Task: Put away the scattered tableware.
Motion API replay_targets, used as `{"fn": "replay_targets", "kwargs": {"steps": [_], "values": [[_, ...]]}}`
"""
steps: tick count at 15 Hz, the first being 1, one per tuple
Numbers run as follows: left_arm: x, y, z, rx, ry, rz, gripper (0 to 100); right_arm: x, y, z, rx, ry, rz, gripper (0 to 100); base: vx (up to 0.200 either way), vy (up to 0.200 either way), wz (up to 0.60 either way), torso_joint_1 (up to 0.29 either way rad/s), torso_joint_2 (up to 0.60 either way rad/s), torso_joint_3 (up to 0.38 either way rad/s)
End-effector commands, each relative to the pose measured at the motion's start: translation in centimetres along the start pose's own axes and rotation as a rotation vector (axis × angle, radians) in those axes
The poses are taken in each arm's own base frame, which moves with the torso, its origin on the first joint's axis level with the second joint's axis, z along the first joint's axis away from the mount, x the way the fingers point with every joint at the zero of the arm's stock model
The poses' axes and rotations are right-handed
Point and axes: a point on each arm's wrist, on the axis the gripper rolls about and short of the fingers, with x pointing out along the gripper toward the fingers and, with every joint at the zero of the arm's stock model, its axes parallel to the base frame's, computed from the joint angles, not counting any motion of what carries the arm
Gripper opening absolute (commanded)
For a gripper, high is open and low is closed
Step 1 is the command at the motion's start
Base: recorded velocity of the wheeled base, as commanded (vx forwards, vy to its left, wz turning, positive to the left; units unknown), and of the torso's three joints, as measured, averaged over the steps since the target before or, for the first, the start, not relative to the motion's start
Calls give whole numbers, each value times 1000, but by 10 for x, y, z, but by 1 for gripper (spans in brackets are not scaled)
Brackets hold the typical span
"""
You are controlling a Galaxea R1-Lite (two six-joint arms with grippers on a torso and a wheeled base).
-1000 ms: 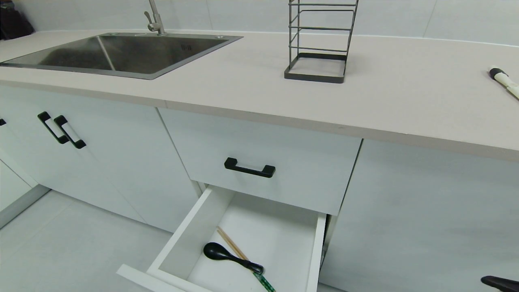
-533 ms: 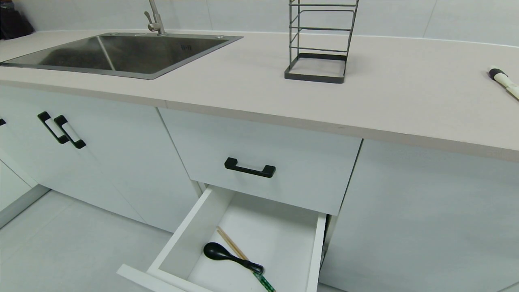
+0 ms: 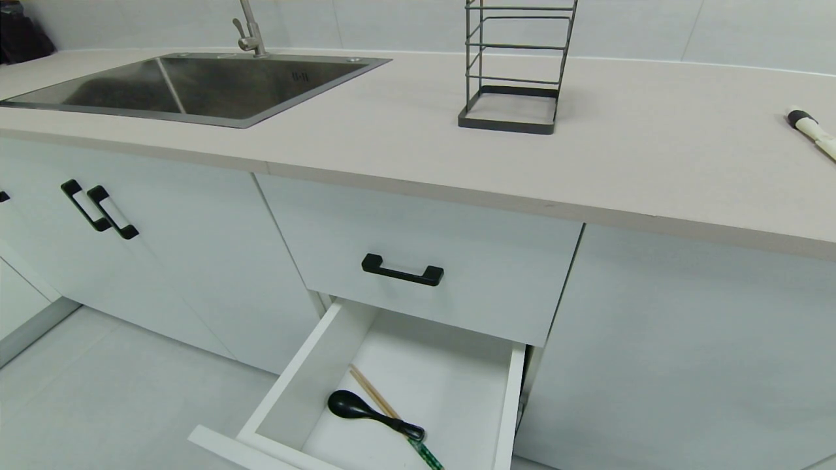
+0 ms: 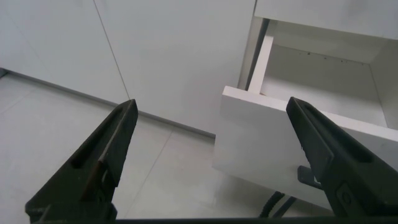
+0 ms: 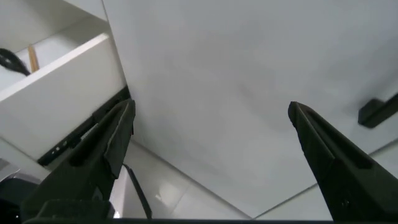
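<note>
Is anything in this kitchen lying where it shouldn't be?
Yes. A cream, black-banded utensil lies alone on the countertop at the robot's right, while the black spoon and chopsticks lie in the open lower drawer.

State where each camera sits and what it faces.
Head view: on the head, facing forward and down at the counter, sink and open drawer.
Left wrist view: on that wrist, looking past the open left pincer at the drawer's front and floor.
Right wrist view: on that wrist, looking past the open right pincer at a cabinet door.
Shared: head and right wrist views both show the drawer's chopsticks.
</note>
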Motion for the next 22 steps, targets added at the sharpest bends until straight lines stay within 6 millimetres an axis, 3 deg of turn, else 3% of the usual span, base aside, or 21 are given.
{"fn": "replay_targets", "kwargs": {"steps": [1, 5, 7, 8, 10, 13, 16, 22], "values": [[0, 0, 0, 1, -1, 1, 100, -8, 3, -4, -20, -95, -27, 100, 0, 0, 0, 0, 0, 0], [0, 0, 1, 16, -9, -13, 100, -7, 0, -8, 36, -50, -158, 100, 0, 0, 0, 0, 0, 0], [-1, -1, 11, 48, -112, -24, 100, -8, 0, -8, 102, -53, -175, 100, 0, 0, 0, 0, 0, 0], [-4, -4, 27, 73, -265, -138, 100, -8, -1, -8, 131, -52, -195, 100, 0, 0, 0, 0, 0, 0], [-6, -6, 33, 52, -267, -234, 100, -8, -1, -8, 131, -48, -204, 100, 0, 0, 0, 0, 0, 0], [-3, -11, 65, 19, -35, -428, 100, -8, -1, -8, 128, -51, -208, 100, 0, 0, 0, 0, 0, 0], [14, -15, 59, -37, 208, -562, 100, -8, -1, -8, 128, -51, -201, 100, 0, 0, 0, 0, 0, 0], [33, -16, 42, -102, 507, -558, 100, -8, -1, -8, 129, -51, -203, 100, 0, 0, 0, 0, 0, 0]]}}
